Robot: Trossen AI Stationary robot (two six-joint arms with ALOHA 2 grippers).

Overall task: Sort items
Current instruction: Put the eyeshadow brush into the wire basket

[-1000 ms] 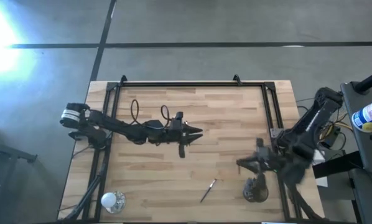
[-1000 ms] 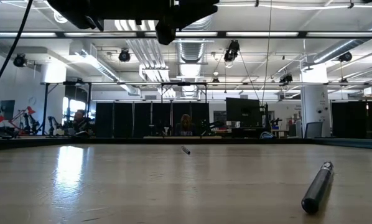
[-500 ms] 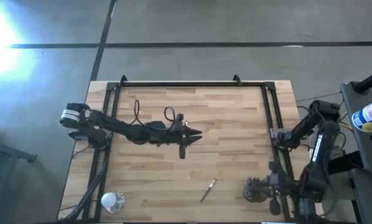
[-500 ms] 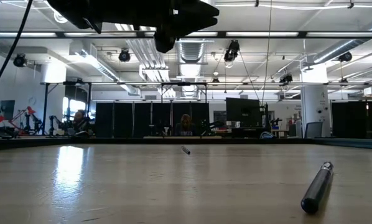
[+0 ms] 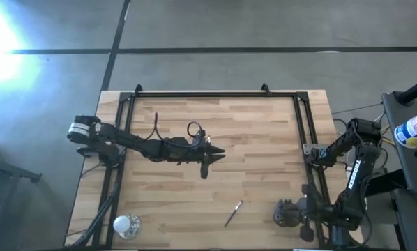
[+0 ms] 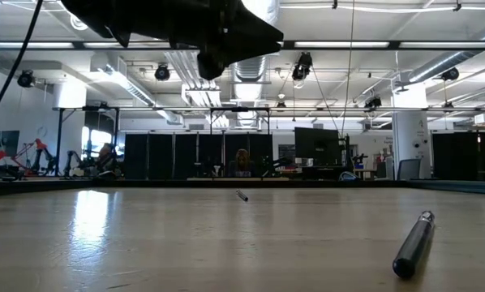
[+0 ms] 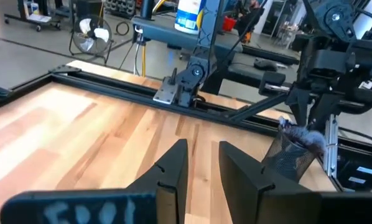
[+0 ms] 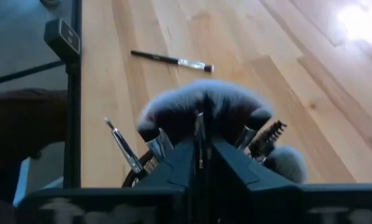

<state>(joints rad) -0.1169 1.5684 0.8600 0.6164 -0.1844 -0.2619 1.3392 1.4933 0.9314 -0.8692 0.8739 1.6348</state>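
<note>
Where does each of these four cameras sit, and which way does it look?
High: overhead, straight down on the table and both arms.
Low: at tabletop height, facing the room; an arm overhead.
Left wrist: on the left arm, past the left pincer toward the brush cup.
Right wrist: right pincer above that cup.
High and right wrist share the loose brush.

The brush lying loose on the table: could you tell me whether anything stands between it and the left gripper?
Nothing visible does. The brush lies alone on bare wood, and the left gripper hangs above mid-table with its jaws apart and empty. The dark cup of brushes, under the right gripper, stands off to one side.
</note>
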